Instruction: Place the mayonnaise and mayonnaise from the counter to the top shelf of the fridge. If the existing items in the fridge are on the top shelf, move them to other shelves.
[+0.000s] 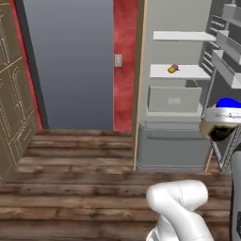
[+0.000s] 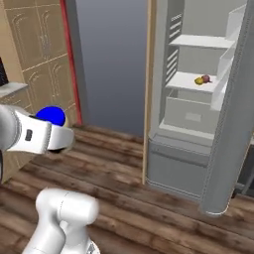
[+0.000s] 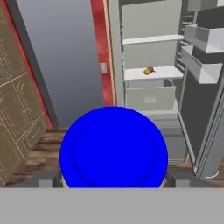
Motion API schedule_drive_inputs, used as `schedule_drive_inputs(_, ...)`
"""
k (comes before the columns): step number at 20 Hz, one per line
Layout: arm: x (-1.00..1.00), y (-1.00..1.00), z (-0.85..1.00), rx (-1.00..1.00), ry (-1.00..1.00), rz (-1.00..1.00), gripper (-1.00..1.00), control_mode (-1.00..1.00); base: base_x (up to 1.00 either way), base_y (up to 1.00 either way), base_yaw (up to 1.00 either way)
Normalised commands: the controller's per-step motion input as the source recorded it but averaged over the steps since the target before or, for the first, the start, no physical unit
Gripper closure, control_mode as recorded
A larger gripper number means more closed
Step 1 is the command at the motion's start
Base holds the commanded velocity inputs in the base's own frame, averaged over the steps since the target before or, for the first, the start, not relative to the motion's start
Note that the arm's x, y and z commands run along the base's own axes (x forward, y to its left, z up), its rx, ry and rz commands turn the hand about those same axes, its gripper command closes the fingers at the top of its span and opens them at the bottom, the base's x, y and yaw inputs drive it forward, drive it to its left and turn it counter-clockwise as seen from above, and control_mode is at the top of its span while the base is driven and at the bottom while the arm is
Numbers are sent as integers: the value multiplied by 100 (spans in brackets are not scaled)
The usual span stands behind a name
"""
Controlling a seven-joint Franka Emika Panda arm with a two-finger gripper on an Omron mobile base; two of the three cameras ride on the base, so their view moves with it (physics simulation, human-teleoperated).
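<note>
My gripper (image 3: 113, 183) is shut on a mayonnaise jar whose bright blue lid (image 3: 113, 146) takes up the lower middle of the hand view. The same jar (image 1: 225, 107) hangs at the right edge of the left base view and beside the white hand (image 2: 45, 135) in the right base view. Ahead, the fridge (image 1: 174, 141) stands open. Its top shelf (image 3: 151, 40) is bare. One shelf lower, above the box drawer (image 1: 174, 98), lie a dark red fruit and an orange-yellow fruit (image 3: 148, 71) close together. The counter shows at the left edge of the right base view.
The open fridge door (image 2: 233, 124) with its racks (image 3: 199, 65) stands to the right of the shelves. Left of the fridge are a red wall strip (image 1: 124, 61), a grey panel (image 1: 70, 61) and tan cabinets (image 1: 12, 94). Wooden floor (image 1: 70, 188) lies in front.
</note>
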Motion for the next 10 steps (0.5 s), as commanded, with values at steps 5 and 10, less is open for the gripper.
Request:
schedule_drive_inputs(5,0,0,0,0,0,0,100,100,100,-31,7)
schedule_drive_inputs(10,0,0,0,0,0,0,100,100,100,-8,0)
